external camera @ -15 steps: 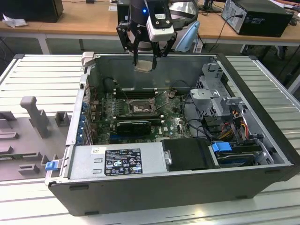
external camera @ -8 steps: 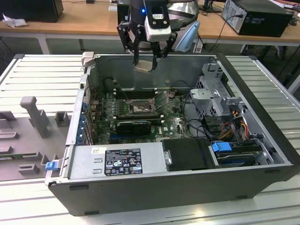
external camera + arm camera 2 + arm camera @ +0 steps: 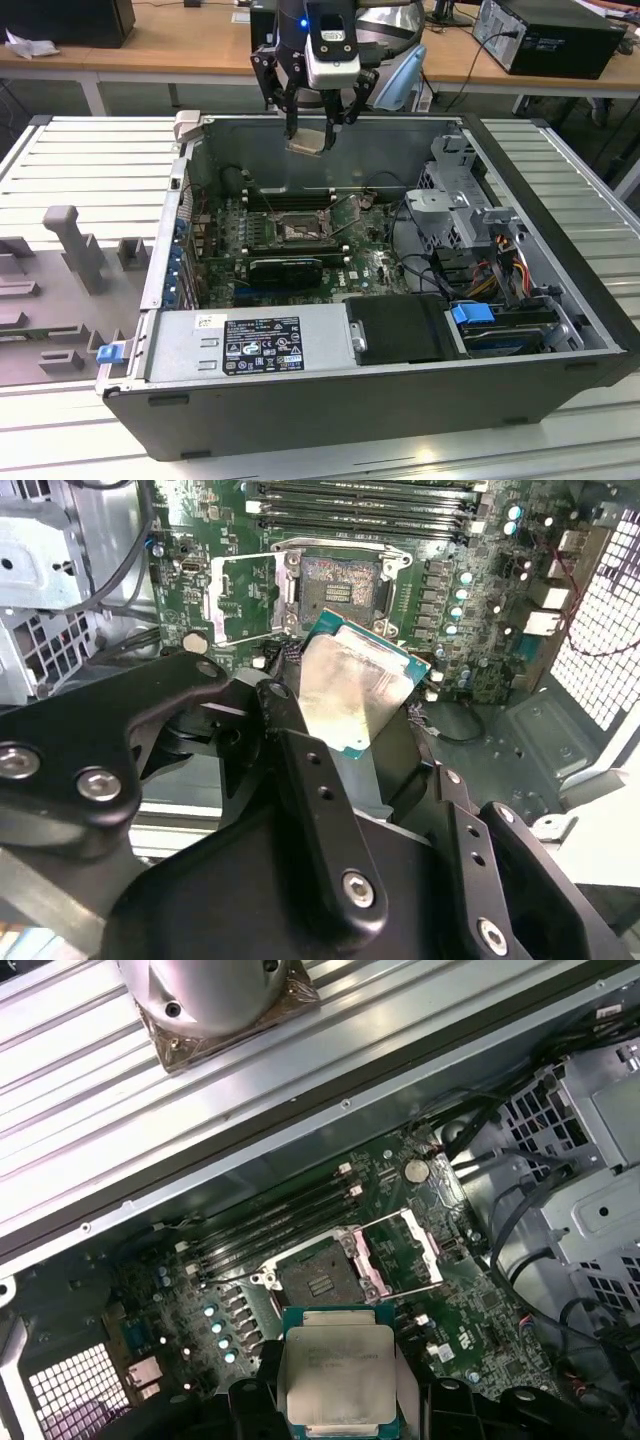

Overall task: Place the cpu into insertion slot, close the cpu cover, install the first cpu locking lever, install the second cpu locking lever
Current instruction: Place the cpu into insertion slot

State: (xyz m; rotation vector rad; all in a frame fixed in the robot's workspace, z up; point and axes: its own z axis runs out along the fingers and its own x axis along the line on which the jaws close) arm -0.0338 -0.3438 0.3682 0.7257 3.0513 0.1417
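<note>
exterior view: bright, even light from overhead. small glare spots sit on the pale ribbed metal table (image 3: 430, 455) near its front edge. the inside of the open dark grey computer case (image 3: 400, 390) is dimmer, with shadow along its near wall. a small blue lamp (image 3: 304, 22) glows near the upper edge. second wrist view: the flat square silver-grey cpu (image 3: 345, 695) throws strong glare, its top washed pale. first wrist view: the cpu top is evenly lit; the shiny rounded metal housing (image 3: 215, 990) carries bright highlights; the green motherboard (image 3: 480, 1310) lies in shade.
</note>
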